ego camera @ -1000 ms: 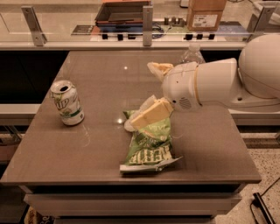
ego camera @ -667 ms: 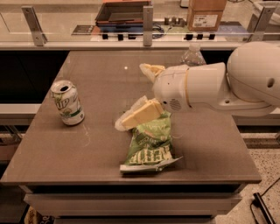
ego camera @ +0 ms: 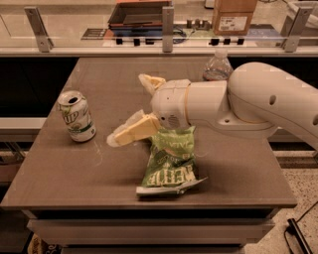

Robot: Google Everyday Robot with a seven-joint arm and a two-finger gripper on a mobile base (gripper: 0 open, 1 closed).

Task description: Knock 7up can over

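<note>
7up can (ego camera: 76, 116) upright near the left edge of the table (ego camera: 64, 173), gripper (ego camera: 127, 110) just to its right, apart from it.

The can is white and green with a silver top, its opening dark; the logo is probably green, though too blurred to read. The gripper's two pale fingers (ego camera: 133, 131) are spread wide and hold nothing. A green chip bag (ego camera: 171, 161) lies flat below the arm, and a water bottle (ego camera: 217, 67) stands behind it. The tabletop is matte brown; beyond it a railed counter carries a cardboard box (ego camera: 233, 15).
</note>
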